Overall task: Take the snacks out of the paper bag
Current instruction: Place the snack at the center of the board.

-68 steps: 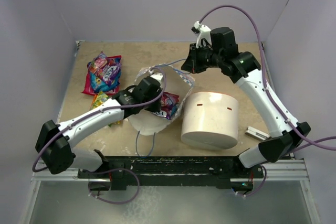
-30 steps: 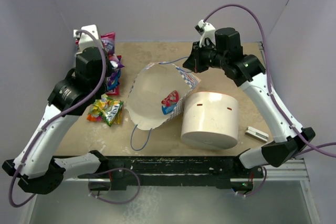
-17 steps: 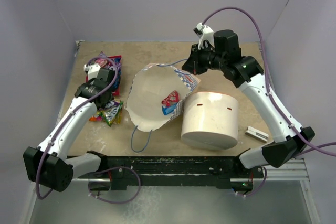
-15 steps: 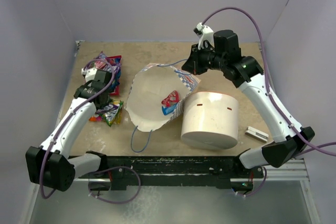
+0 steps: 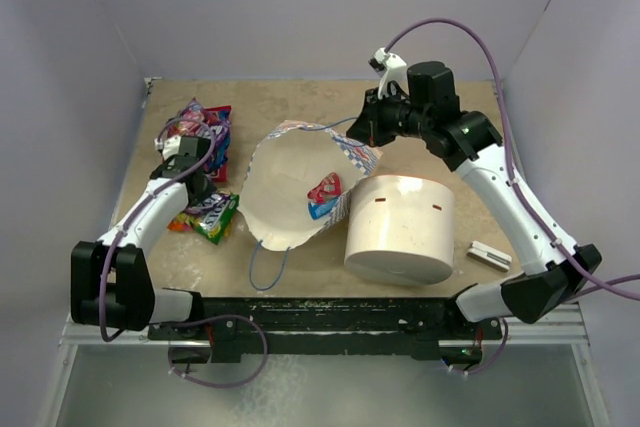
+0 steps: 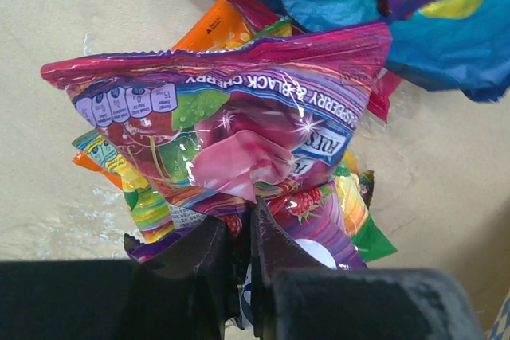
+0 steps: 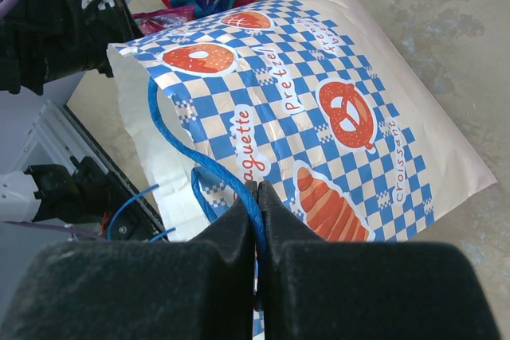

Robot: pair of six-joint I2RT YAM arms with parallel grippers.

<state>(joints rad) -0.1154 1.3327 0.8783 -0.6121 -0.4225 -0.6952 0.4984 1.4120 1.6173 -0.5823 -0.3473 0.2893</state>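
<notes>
The paper bag (image 5: 290, 182) lies open in the middle, its white inside showing. One red and blue snack packet (image 5: 322, 194) lies inside it. My right gripper (image 5: 365, 127) is shut on the bag's blue cord handle (image 7: 239, 185) and holds the far rim up; the checkered outside (image 7: 319, 109) shows below it. My left gripper (image 5: 192, 169) is low over the snack pile at the left. It is shut (image 6: 243, 224) on a purple and pink packet (image 6: 239, 117), which rests on a yellow and green packet (image 6: 143, 197). More packets (image 5: 200, 127) lie beyond.
A large white cylinder (image 5: 400, 227) stands right of the bag, touching its side. A small grey flat bar (image 5: 487, 252) lies at the near right. The bag's loose second handle (image 5: 268, 262) trails toward the near edge. Walls close in on the left, back and right.
My left arm has come out of the bag, swung left and come down onto the snack pile with the purple and pink packet. My right gripper has kept hold of the handle.
</notes>
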